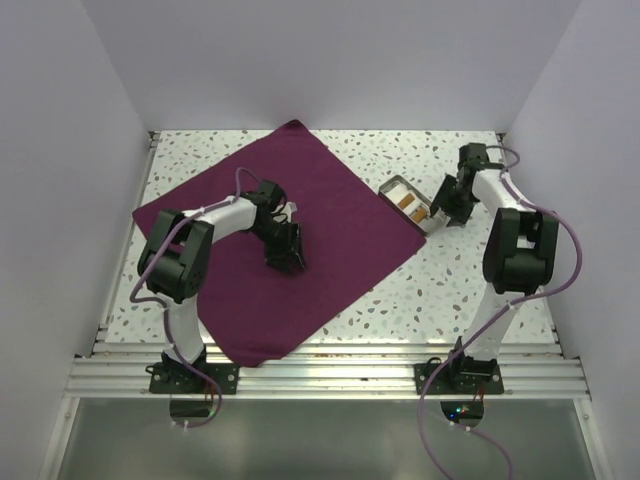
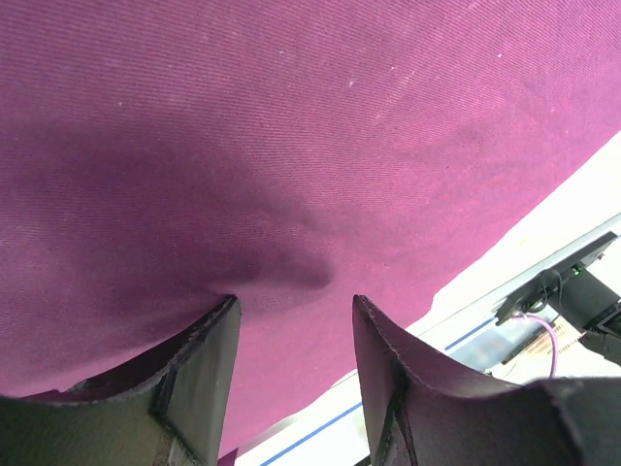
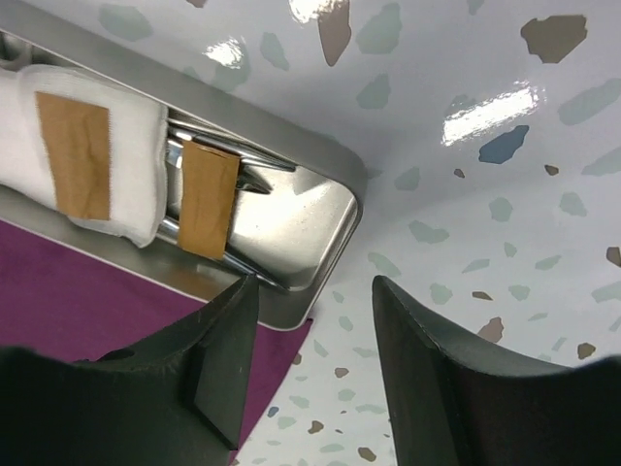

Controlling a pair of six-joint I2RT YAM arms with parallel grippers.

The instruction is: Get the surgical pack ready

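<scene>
**Surgical pack** point(image 1: 340, 205): maroon cloth. It lay spread flat as a diamond across the speckled table point(image 1: 400, 300), with one corner far, one at the near edge, and its right corner under the metal tray point(image 3: 310, 228).

**Left gripper** point(image 1: 285, 250): hung low over the cloth's middle. Its jaws were partway apart with nothing between them (a faint pucker showed just ahead of the fingertips point(image 2: 218, 320)).

**Right gripper** point(image 3: 315, 286): sat at a corner of the tray, with jaws apart and empty.

**Tray contents:** taped gauze pad point(image 3: 136, 165) and steel instruments.

**Hazards, as judged:**
- A pinch at mid-cloth could bunch the sheet and tug the weighted right corner, sliding or tipping the tray.
- A finger catching the tray's rim could skid it off the cloth and spill the instruments.
</scene>
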